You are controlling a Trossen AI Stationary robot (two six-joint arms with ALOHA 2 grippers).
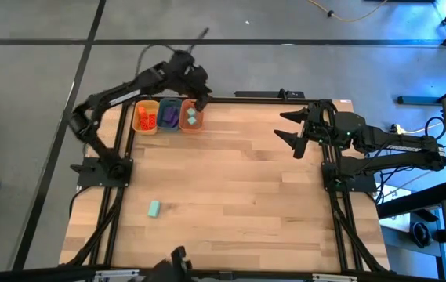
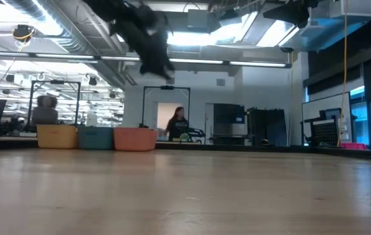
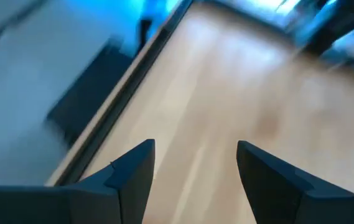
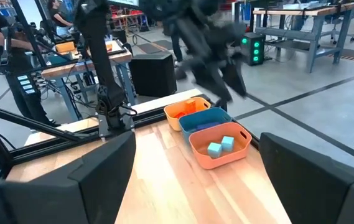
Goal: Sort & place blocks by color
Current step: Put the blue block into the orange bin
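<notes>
Three tubs stand in a row at the table's far left. The yellow tub [image 1: 146, 116] holds orange-red blocks, the blue tub [image 1: 169, 115] holds purple blocks, and the orange tub [image 4: 220, 148] holds two mint-teal blocks [image 4: 221, 146]. One more mint-teal block [image 1: 154, 207] lies flat on the table near the front left. My left gripper [image 1: 204, 102] hangs open above the orange tub's far right side, with nothing between its fingers [image 3: 136, 171]. My right gripper [image 1: 285, 130] waits open at the table's right side, raised and pointing toward the tubs.
Bare wood spans the middle and the right of the table [image 1: 246, 196]. A dark frame rail [image 1: 270, 95] runs along the far edge behind the tubs. People and workbenches show in the room beyond the table.
</notes>
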